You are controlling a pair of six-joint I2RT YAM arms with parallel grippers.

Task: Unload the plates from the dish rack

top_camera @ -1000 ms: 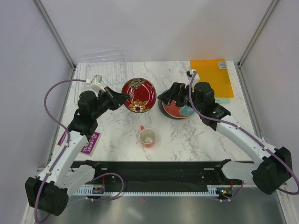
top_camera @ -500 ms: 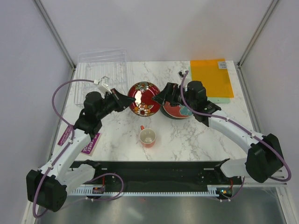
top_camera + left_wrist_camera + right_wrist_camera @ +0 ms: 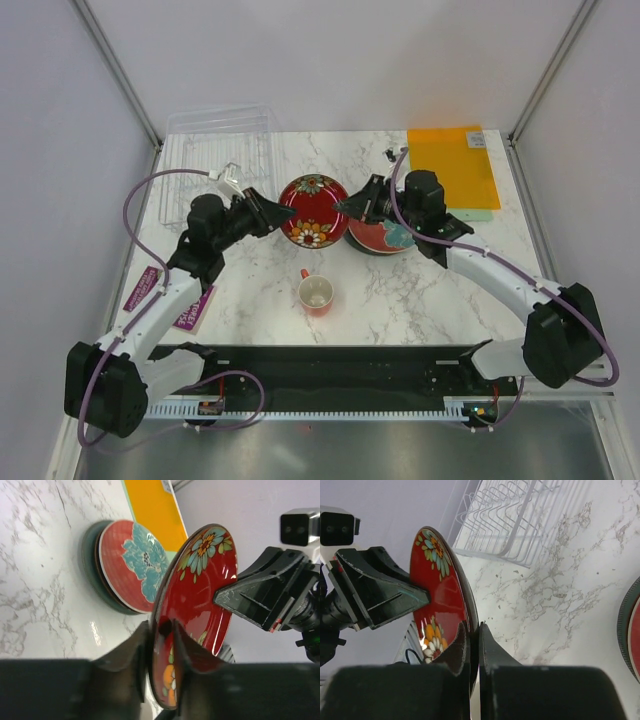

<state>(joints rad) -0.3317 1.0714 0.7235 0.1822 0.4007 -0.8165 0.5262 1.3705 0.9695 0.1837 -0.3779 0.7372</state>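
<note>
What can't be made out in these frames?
Plate count in the stack: top view, right gripper covers part; right wrist view, frame edge cuts it.
Lower rim of the red floral plate: left wrist view, own blurred fingers hide it.
Text on the purple label: top view, too small.

You see a glossy glazed finish on the red floral plate. The table is smooth, white marble-patterned, with a slight sheen. The dish rack is clear plastic with thin white wire; the orange sheet looks matt.
</note>
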